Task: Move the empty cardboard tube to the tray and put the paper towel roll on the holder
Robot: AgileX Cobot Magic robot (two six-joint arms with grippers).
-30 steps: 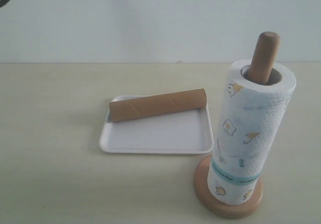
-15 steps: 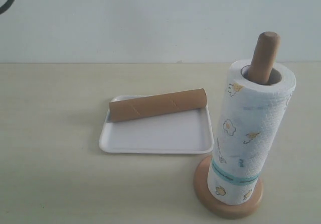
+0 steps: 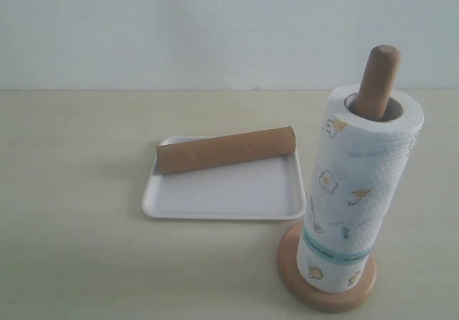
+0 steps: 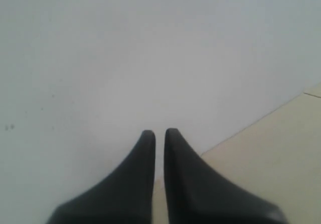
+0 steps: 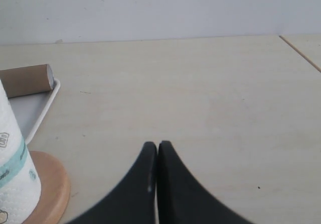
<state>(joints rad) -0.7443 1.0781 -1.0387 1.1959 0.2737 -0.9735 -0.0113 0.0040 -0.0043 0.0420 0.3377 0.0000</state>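
Over on the left, the left claw faces a pale wall, with a strip of the desk showing beside it. Its two dark fingers are drawn almost together, with only a thin slit between the tips and nothing in them.

Left of the desk's middle lies the tray, shallow and white with rounded corners and a low rim. The empty cardboard tube rests on its side across the tray's far part, slightly slanted. It is plain brown with spiral seams and spans nearly the tray's whole width.

Just beside the tray's near right corner stands the holder. The paper towel roll sits upright on it, the rounded pole top poking out of the core and the round wooden base showing underneath. The roll is thick, white and embossed, dotted with small yellow figures, with a teal band low down.

The right claw hangs over bare desk close to the holder's base, its fingertips pressed together and empty.
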